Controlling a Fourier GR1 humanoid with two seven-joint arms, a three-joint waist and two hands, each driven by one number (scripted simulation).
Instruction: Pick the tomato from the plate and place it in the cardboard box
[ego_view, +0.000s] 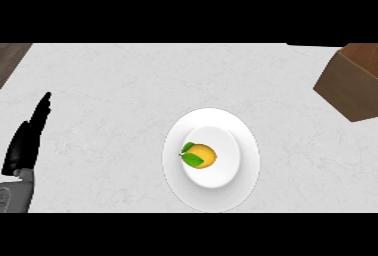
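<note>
While the tomato (201, 156) lies in the middle of the white plate (221, 200), orange-yellow with green leaves on its left side, nothing touches it. Well to the left of the plate, the left hand (26, 140) rests by the view's edge with straight, released fingers pointing up, grasping nothing. Up and to the right of the plate stands the box (353, 82), partly cut off; the right hand does not show.

Tomato (200, 155) on plate (210, 197); left hand (28, 140) rests open.
</note>
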